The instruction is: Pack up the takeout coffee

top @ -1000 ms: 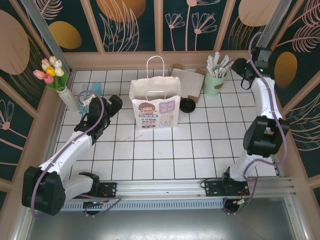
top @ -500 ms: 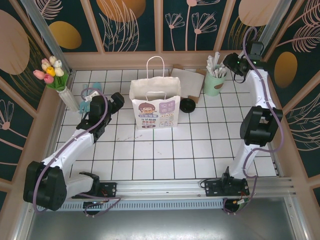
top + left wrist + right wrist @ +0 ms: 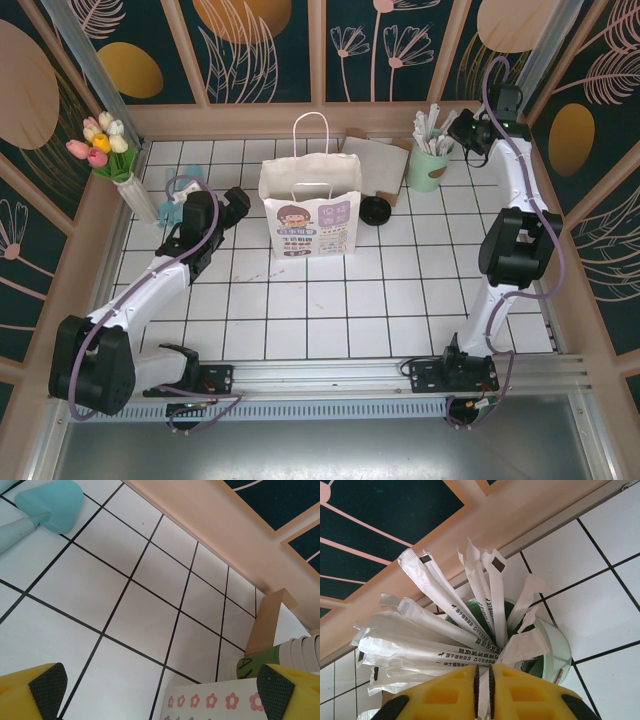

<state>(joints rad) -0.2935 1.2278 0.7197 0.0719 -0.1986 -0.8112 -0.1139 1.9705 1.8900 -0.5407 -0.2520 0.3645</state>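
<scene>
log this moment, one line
left gripper: open, by white paper bag | right gripper: shut on white wrapped straw | dark-green lidded coffee cup: unpacked

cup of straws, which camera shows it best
The right wrist view: the mint-green cup and its wrapped straws are close up, just above the right gripper, whose jaws seem to pinch one straw. The top external view shows the cup small, at the back right.

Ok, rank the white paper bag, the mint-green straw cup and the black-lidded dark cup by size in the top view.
1. Tall white paper bag, clearly largest.
2. Mint-green paper cup of wrapped straws.
3. Small dark cup with black round lid, smallest.
</scene>
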